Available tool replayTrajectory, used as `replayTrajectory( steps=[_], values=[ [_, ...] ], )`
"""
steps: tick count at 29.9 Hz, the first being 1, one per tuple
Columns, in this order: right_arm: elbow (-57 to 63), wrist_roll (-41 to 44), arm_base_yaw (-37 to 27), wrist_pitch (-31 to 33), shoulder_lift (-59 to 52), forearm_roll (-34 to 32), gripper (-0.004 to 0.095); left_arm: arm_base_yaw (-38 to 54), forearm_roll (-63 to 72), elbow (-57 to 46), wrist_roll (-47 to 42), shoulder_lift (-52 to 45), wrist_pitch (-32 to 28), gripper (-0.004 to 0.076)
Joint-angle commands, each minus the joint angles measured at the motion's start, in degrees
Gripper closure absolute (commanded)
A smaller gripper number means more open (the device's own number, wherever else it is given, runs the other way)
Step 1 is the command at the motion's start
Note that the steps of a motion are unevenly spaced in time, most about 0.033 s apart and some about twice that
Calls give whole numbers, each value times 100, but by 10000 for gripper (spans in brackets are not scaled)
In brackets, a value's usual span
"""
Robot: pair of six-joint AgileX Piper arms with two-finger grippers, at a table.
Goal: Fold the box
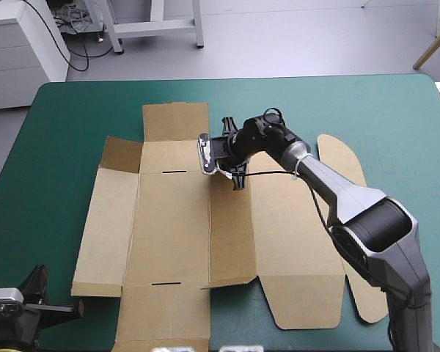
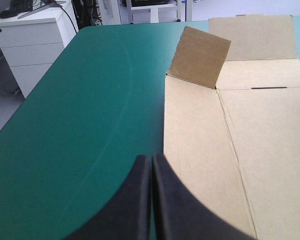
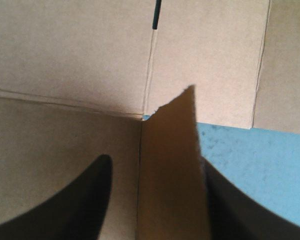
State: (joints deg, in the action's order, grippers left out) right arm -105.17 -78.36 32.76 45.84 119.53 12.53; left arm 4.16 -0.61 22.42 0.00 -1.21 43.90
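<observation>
The brown box (image 1: 169,227) lies as a cut sheet spread flat in the middle of the teal-green table. Its far-left corner flap (image 1: 121,154) stands tilted up, also seen in the left wrist view as the flap (image 2: 200,57). My right gripper (image 1: 232,152) is over the sheet's far edge, open. In its own view the right gripper (image 3: 155,160) has a small raised flap (image 3: 170,150) standing between its spread fingers. My left gripper (image 1: 77,309) is shut at the near-left corner of the table, beside the box (image 2: 260,130); the left gripper (image 2: 151,165) holds nothing.
Rounded side flaps (image 1: 341,158) of the sheet stretch under the right arm toward the table's right side. Bare teal-green cover (image 1: 59,132) lies left of the box. A white cabinet (image 1: 15,51) stands beyond the far-left corner.
</observation>
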Motion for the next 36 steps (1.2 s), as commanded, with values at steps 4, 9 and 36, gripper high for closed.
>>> replayTrajectory(
  steps=[4, 9, 36],
  values=[
    [-267, 579, 13, -390, -354, 49, 26, -5, 15, 121, -62, -54, -442, 734],
    [-602, 959, 13, -269, -601, -82, 21, -5, 15, 121, -62, -54, -442, 734],
    [-1031, 6437, 1, 1824, -2183, -2853, 851, -5, 15, 121, -62, -54, -442, 143]
  ],
)
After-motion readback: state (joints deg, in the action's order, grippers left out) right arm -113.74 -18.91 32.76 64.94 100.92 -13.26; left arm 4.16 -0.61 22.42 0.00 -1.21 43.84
